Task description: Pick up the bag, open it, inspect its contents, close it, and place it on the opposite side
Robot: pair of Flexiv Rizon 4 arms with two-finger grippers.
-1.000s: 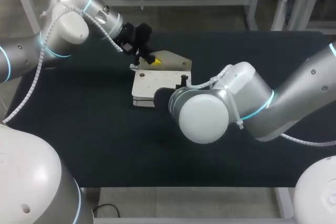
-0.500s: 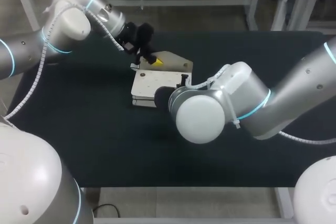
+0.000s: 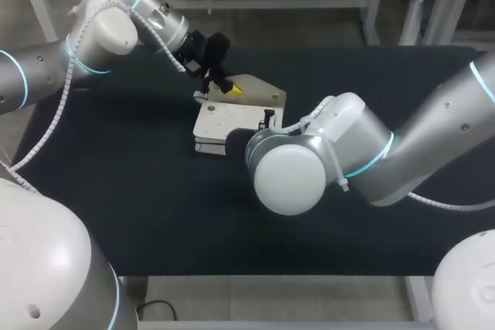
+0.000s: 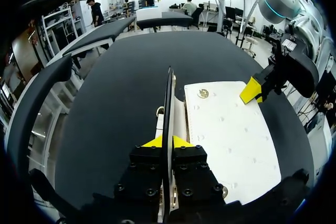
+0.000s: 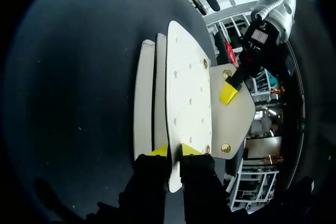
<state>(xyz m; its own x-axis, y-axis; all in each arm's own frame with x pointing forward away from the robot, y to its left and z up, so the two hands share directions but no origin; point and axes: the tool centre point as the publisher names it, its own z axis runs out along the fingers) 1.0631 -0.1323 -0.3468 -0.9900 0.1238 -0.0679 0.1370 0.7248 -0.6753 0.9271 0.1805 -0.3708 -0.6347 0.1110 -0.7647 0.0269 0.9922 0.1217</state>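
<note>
the left hand stays clamped on the flap of the bag, which has shifted slightly rightward. the right hand pinches the bag's front panel.

A black matte-topped table carries a flat white bag with gold studs, which lies nearer the far edge than the near one, roughly midway between the left and right edges.
</note>
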